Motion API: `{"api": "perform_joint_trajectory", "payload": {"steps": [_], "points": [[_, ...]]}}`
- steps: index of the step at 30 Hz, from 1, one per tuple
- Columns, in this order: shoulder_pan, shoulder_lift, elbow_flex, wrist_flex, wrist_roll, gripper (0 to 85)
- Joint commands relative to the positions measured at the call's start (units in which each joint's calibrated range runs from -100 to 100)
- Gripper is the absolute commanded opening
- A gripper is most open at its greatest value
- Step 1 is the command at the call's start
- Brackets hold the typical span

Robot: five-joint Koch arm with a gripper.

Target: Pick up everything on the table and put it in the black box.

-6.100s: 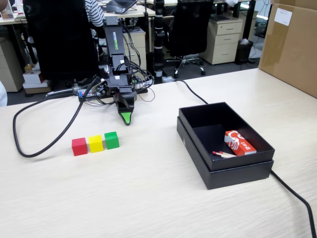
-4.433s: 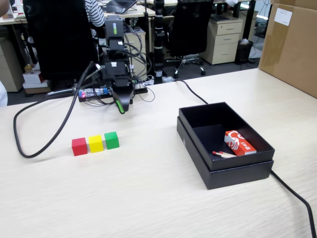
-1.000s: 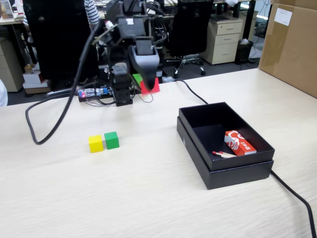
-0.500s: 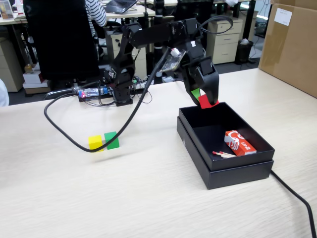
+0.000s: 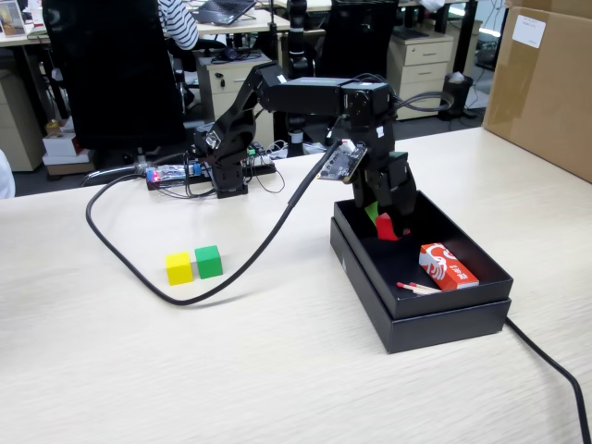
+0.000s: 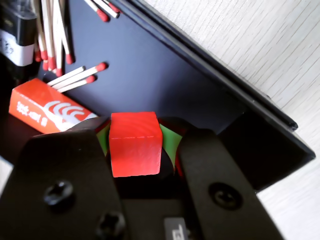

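End effector point(image 6: 135, 145) clamped on red cube point(image 6: 135, 144), held inside black box point(image 5: 444, 319) above its floor. Yellow cube point(image 5: 178, 268) and green cube point(image 5: 208, 262) sit touching side by side on desk point(image 5: 277, 370), well apart from box. Red-and-white packet point(image 5: 448, 266), matchsticks point(image 6: 77, 77) lie in box.
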Motion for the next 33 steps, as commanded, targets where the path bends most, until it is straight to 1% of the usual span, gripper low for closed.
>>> {"api": "perform_joint_trajectory", "payload": {"steps": [1,2,3,7,8,9,10,15,18,19,21,23,25,30,33], "points": [[-0.4,-1.1,2.8,0.9,-0.1,12.1],[-0.5,-0.7,2.2,0.9,-0.2,20.1],[-0.6,-0.2,1.7,0.9,-0.2,25.8],[-0.9,0.9,1.7,0.9,-0.3,27.0],[-1.0,0.6,1.7,0.9,-0.3,29.0],[-1.0,-1.1,1.1,0.9,-0.2,36.3],[-1.1,-4.4,1.4,0.9,-0.2,37.4],[-1.3,-20.5,1.2,1.2,0.0,37.5],[-2.2,-28.4,1.1,1.3,-0.1,37.5],[-3.7,-34.7,-1.3,1.3,-0.2,38.6],[-5.3,-41.7,-7.3,1.2,-0.6,41.9],[-7.1,-48.8,-14.6,1.3,-1.1,42.3],[-9.3,-54.8,-21.8,1.2,-1.8,46.7],[-14.5,-66.6,-37.6,1.2,-3.4,47.7],[-17.5,-71.8,-45.7,1.2,-5.2,49.2]]}}
